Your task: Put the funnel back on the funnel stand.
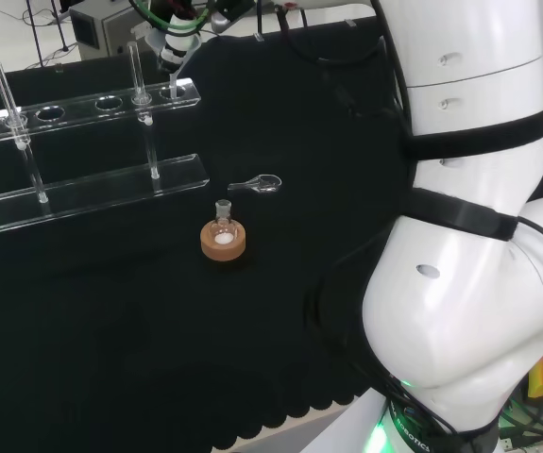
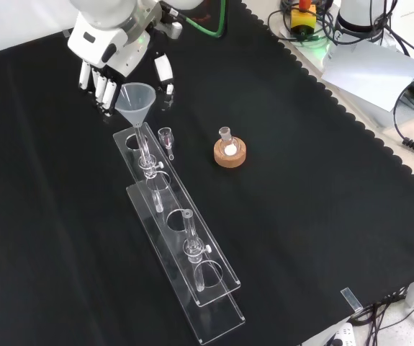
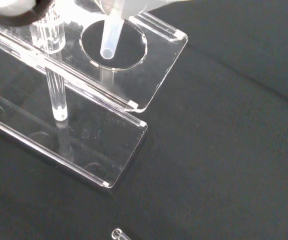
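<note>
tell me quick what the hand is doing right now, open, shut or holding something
Hand: shut on the funnel, with the funnel's stem above the end hole of the stand.

black cloth [image 2: 322,216] covers the bench; cables [image 2: 408,137] beside.

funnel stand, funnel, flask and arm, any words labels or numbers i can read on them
funnel stand: none, plain clear plastic.
funnel: none.
flask and its cork ring: no marks to be seen.
arm's base, head view: a strip of small lettering, too small and cut off to read.
</note>
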Action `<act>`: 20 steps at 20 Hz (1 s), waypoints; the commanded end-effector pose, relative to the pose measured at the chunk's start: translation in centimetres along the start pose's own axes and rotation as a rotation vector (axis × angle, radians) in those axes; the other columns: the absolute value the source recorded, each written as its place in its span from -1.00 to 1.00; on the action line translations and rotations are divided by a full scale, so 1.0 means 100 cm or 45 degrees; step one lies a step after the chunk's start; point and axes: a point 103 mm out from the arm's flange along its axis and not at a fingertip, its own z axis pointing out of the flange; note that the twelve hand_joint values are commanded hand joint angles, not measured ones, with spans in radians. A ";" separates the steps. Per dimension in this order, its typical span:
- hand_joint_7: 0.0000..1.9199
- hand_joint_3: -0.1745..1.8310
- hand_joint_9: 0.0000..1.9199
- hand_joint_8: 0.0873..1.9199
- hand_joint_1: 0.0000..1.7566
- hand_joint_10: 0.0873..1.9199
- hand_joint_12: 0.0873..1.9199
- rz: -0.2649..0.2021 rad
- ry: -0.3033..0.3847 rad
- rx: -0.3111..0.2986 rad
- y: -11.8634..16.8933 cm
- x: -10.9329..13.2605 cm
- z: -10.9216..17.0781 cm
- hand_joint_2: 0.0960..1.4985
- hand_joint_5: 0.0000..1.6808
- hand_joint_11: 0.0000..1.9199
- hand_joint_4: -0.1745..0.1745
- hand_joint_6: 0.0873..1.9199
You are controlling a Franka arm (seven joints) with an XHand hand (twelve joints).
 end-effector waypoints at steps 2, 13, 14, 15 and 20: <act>-0.14 -0.19 0.17 -0.45 -0.17 -0.71 0.28 -0.003 -0.009 0.037 0.007 0.002 0.008 -0.20 -0.02 -0.34 0.16 -0.16; -0.15 -0.19 0.15 -0.45 -0.17 -0.72 0.28 0.011 -0.021 0.060 0.014 0.003 0.020 -0.20 -0.02 -0.35 0.16 -0.16; -0.16 -0.20 0.15 -0.46 -0.17 -0.72 0.28 0.015 -0.024 0.060 0.015 0.004 0.021 -0.20 -0.03 -0.35 0.15 -0.16; -0.17 -0.20 0.14 -0.46 -0.17 -0.72 0.28 0.018 -0.025 0.058 0.017 0.005 0.022 -0.20 -0.04 -0.35 0.14 -0.16; -0.32 -0.21 0.02 -0.38 -0.17 -0.67 0.30 0.018 -0.023 0.055 0.020 0.008 0.024 -0.20 -0.25 -0.39 -0.07 -0.17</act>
